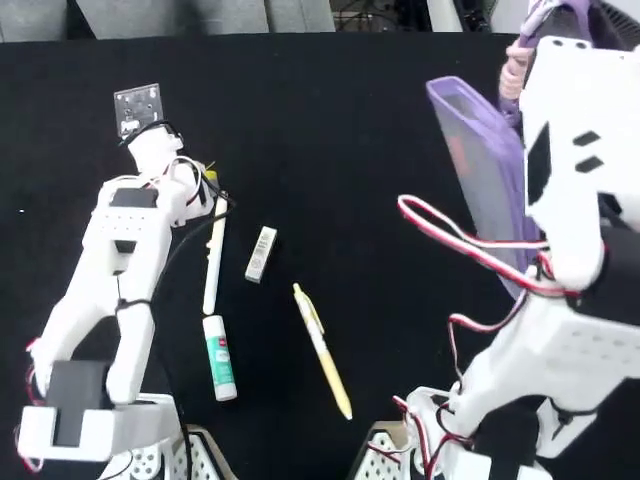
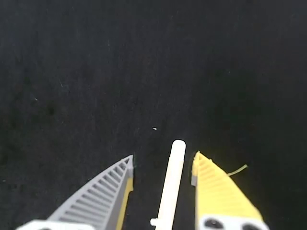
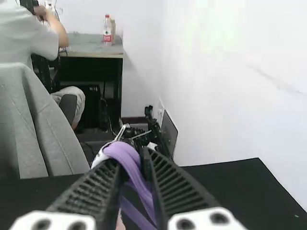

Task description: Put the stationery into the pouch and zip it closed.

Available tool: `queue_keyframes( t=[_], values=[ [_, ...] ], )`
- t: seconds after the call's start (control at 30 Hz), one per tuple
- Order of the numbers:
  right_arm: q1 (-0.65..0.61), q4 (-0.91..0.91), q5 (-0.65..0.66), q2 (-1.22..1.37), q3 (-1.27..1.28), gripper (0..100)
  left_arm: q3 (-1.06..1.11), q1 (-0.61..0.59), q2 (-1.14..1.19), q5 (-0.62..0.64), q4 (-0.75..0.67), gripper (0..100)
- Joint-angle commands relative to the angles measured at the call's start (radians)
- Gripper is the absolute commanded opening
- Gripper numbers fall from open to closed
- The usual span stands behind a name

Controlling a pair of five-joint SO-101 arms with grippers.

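Left end effector (image 2: 163, 160) open, straddling the white pen (image 2: 172, 184); right end effector (image 3: 130, 165) clamped on the pouch (image 1: 480, 170).
Pen lies flat on the bench (image 1: 330, 120). Its long axis runs roughly far-to-near, in line with the fingers, with the far end between the jaws and closer to the yellow one. Left arm is much nearer. Pouch is held raised at the right side, well apart from the pen; can't tell if the zip is open. Glue stick (image 1: 220, 358) and yellow pen (image 1: 322, 350) lie nearby.
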Motion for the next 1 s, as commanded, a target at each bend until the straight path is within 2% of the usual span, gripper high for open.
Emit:
queue_keyframes(
  t=[0.0, 0.2, 0.6, 0.83, 0.97],
  values=[
    [-0.006, 0.012, -0.021, -0.048, -0.004, 1.1, -0.091, -0.005, 0.046, -0.011, 0.002, 20],
    [-0.074, 0.021, -0.176, -0.050, -0.004, 1.1, -0.133, -0.004, 0.130, -0.029, 0.000, 20],
    [-0.103, 0.041, -0.175, -0.050, -0.004, 1.1, -0.173, 0.021, 0.216, -0.066, -0.003, 20],
    [-0.101, 0.199, 0.049, -0.068, -0.042, 1.1, -0.211, 0.022, 0.288, -0.071, -0.009, 20],
    [-0.101, 0.258, 0.160, -0.087, -0.122, 1.1, -0.246, 0.030, 0.333, -0.130, -0.008, 20]
  ],
)
